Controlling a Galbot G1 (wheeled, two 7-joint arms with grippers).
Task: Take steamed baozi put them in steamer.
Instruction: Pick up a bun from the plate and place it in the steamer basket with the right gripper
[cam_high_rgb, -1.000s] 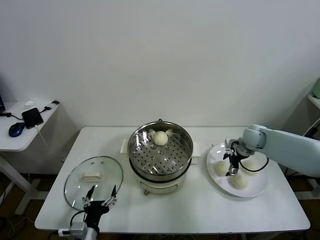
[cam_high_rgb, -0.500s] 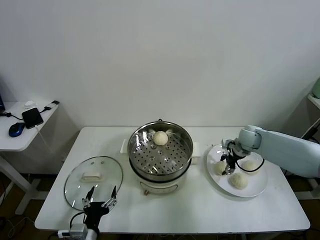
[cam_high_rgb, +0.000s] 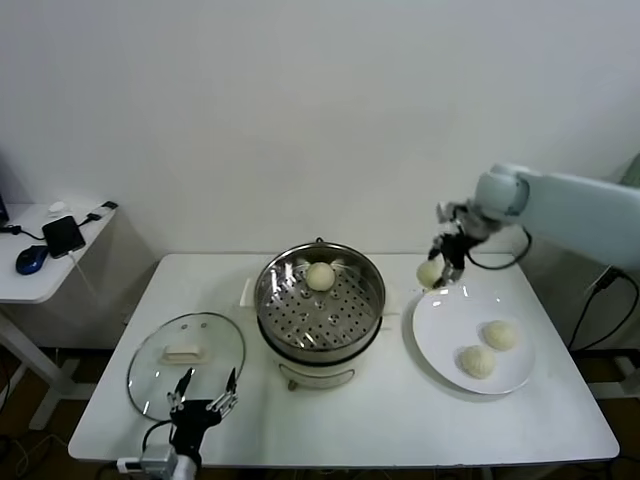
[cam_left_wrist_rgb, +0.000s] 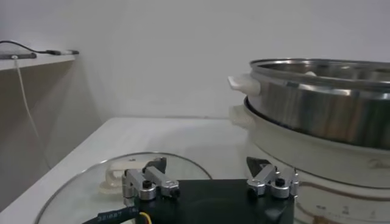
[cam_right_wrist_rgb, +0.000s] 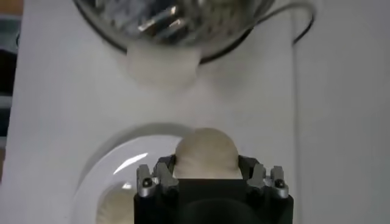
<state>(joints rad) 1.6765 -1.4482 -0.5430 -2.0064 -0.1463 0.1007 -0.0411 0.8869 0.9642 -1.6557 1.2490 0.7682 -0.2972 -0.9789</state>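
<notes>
In the head view one baozi already lay in the steamer, two waited on the plate right of it, and the right tool held a fourth in the air between the two. In the left wrist view the left tool stood wide and empty over the lid beside the steamer. In the right wrist view the jaws clasped that bun above the plate's edge, so by my count one of four was done, one under way and two left.

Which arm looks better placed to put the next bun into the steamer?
The right. Its end effector grips a bun in the air between the plate and the steamer. The left end effector sits open and empty by the lid.
</notes>
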